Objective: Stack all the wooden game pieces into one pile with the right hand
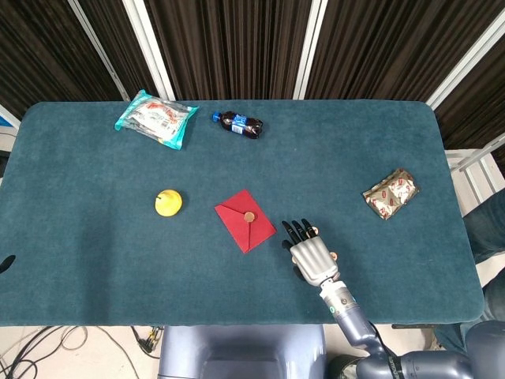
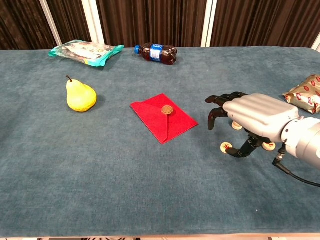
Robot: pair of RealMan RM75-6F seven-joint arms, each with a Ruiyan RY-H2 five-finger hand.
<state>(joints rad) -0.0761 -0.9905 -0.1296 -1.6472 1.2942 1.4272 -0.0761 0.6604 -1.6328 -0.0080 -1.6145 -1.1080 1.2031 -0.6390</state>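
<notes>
The right hand (image 2: pixel 252 119) is positioned low over the wooden game pieces near the right front of the worktop (image 2: pixel 115 165), with its fingers (image 2: pixel 215 113) spread, curled downward and holding nothing. One piece (image 2: pixel 226 147) lies at the thumb tip, a second piece (image 2: pixel 269 146) is seen just behind the hand, and a small stack (image 2: pixel 236 125) is partly hidden beneath the palm. A red envelope (image 2: pixel 163 117) lies to the left of the hand.

The wooden game pieces (image 2: pixel 226 147) beside the right hand (image 2: pixel 252 119) carry red marks, too small to read. The bottle (image 2: pixel 156 53) has a blue label, its wording illegible.
</notes>
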